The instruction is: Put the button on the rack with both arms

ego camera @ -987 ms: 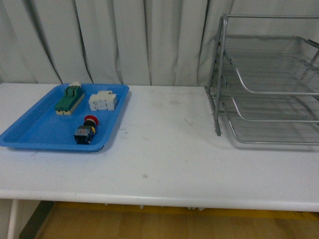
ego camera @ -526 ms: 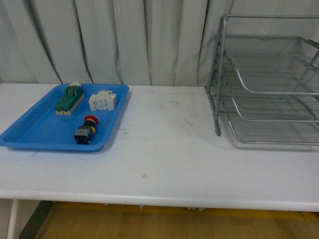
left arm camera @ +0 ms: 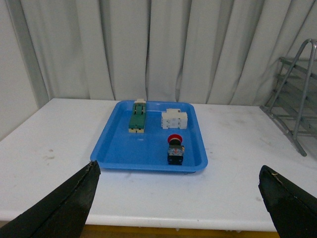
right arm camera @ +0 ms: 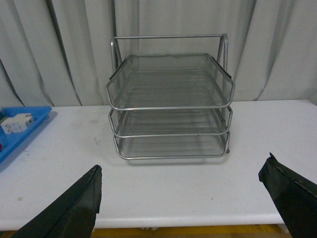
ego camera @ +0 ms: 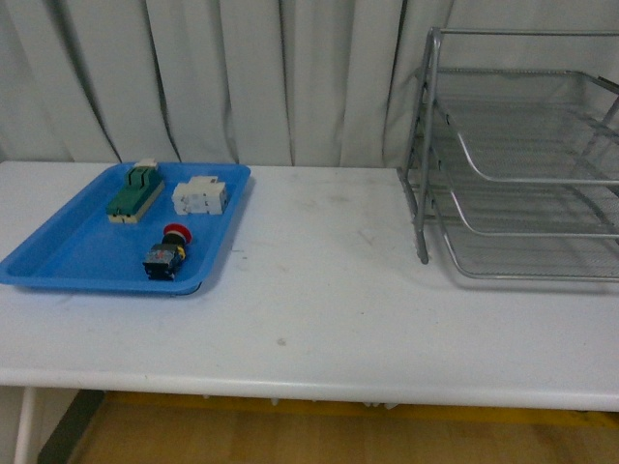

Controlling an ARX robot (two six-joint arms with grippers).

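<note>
Nothing was moved in the last second: the small red-capped push-button [ego camera: 166, 253] is laid by the front edge of the flat blue plastic tray [ego camera: 68, 253], well apart from the silver wire-mesh rack [ego camera: 423, 145], and the left gripper [left arm camera: 178, 168] and right gripper [right arm camera: 182, 166] are spread wide, empty, so picking is judged not yet begun.

Edge crops
Rack [ego camera: 522, 155] runs off front view's right edge; blue tray [right arm camera: 22, 135] mostly cropped in right wrist view.
</note>
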